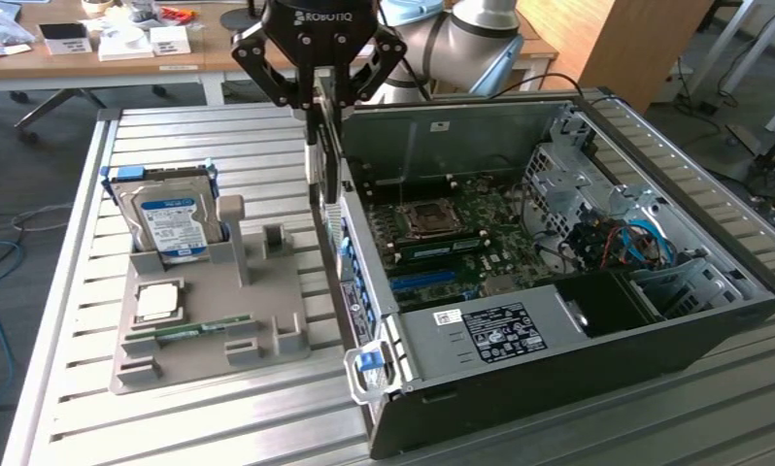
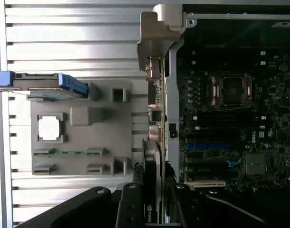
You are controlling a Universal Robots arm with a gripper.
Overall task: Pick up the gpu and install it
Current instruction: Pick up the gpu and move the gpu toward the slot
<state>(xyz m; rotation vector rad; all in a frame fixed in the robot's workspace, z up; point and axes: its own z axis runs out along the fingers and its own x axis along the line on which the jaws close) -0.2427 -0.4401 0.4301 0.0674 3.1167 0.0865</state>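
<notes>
My gripper [image 1: 320,102] hangs at the back of the table, shut on the gpu [image 1: 320,160]. The gpu is a thin dark card seen edge-on, held upright and pointing down. It sits over the gap between the grey fixture [image 1: 206,320] and the near side wall of the open computer case [image 1: 543,320]. In the wrist view the gpu [image 2: 152,164] runs out from between the black fingers [image 2: 130,206], alongside the case's edge and rear ports. The motherboard [image 2: 230,123], with its blue slot [image 2: 206,146], lies just past that edge.
The grey fixture holds a silver hard drive [image 1: 167,218] standing upright, a square processor chip [image 1: 158,299] and a green memory stick [image 1: 200,328]. Inside the case are a power supply [image 1: 491,330] and blue cables [image 1: 640,238]. A cluttered wooden desk [image 1: 128,53] stands behind the table.
</notes>
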